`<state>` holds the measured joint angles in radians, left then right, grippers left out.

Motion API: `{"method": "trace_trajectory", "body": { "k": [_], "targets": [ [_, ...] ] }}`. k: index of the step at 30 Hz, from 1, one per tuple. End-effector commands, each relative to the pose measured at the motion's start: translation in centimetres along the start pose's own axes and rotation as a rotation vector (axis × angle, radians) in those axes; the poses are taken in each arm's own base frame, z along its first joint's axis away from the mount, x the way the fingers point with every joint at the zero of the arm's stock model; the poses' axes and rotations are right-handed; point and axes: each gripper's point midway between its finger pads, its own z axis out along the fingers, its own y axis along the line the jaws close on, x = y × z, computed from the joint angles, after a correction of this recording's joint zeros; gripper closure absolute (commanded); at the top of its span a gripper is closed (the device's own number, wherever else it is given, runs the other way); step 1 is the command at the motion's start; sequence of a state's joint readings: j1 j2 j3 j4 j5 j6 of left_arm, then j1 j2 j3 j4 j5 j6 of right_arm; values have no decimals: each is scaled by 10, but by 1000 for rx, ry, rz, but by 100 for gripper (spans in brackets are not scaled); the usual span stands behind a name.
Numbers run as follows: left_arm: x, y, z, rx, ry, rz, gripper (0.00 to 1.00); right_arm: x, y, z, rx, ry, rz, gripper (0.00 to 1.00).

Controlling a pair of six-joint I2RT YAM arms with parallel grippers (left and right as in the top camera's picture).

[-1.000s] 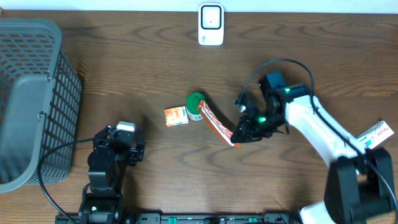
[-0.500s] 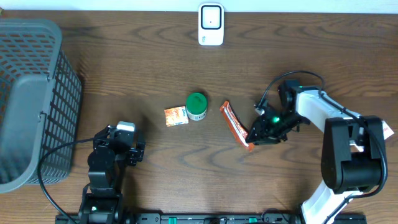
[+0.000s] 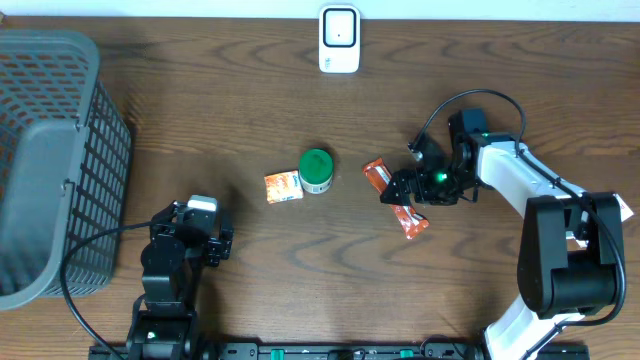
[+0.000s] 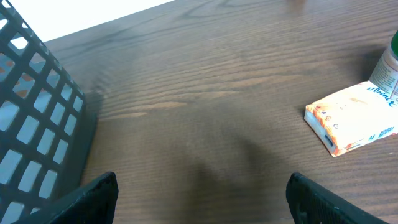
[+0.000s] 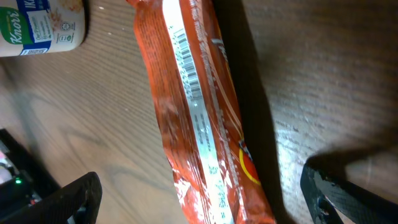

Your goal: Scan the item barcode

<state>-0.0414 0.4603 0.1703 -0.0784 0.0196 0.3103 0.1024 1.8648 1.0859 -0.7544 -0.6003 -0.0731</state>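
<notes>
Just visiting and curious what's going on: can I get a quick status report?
Left end effector open, idle. Right end effector open over orange packet, flat on table, barcode up. Nothing between it and scanner.

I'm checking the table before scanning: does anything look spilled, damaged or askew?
Nothing looks spilled or broken. The only oddity is the orange wrapper, which lies slantwise and wrinkled on the table under the open right gripper, its barcode facing up.

jar label (image 5: 37,28) — "Knorr" | orange wrapper (image 5: 199,124) — barcode, digits unreadable
</notes>
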Motion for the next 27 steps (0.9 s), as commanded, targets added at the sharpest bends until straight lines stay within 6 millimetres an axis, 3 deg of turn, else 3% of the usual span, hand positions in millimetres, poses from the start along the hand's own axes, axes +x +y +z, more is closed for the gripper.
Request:
{"method": "trace_trajectory", "body": {
  "k": [1,4,8,16,19,23,27],
  "targets": [
    [-2,1,-1,-8,-8,-9,13,1,-18,7,95,12,-52,1],
    [-2,1,-1,-8,-8,-8,13,-2,-22,8,116,6,-72,1],
    [-2,1,-1,-8,-8,-8,13,8,-28,17,111,58,-70,22],
    [-2,1,-1,-8,-8,-9,13,41,-49,64,92,219,-27,19],
    [-2,1,-1,-8,-8,-8,13,53,-57,76,117,275,-20,29],
    [-2,1,-1,-8,-8,-8,13,69,-75,71,240,351,-20,58],
    [-2,1,-1,-8,-8,-8,13,82,-85,66,291,399,-3,56]
  ]
}}
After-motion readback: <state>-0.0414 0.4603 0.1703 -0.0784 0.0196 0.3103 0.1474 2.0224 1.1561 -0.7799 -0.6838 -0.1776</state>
